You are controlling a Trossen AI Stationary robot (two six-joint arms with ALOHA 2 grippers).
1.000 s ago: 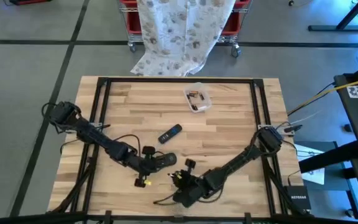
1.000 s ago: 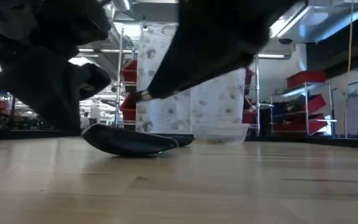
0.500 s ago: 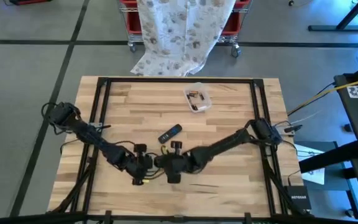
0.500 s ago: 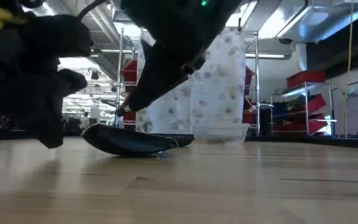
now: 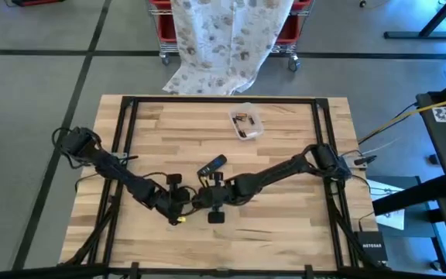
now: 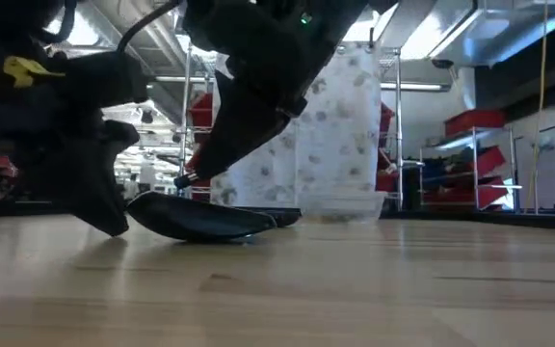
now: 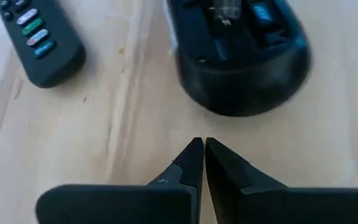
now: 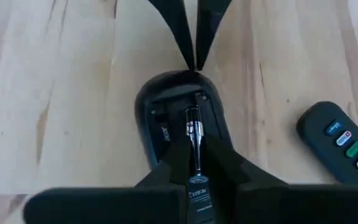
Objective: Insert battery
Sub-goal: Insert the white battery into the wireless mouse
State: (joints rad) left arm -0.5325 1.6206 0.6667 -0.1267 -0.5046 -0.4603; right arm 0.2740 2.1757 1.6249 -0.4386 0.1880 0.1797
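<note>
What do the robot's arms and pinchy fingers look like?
Both arms are dark and jointed, with thin black cables looping along them. The left arm carries a small yellow tag near its wrist. Each gripper ends in two black, wedge-shaped fingers: the left gripper and the right gripper look alike.

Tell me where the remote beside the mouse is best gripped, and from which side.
Grip the remote across its narrow width near mid-length, coming from straight above. It lies flat, buttons up, long and slim, apart from the mouse, so its long edges look free for an end effector's fingers.
</note>
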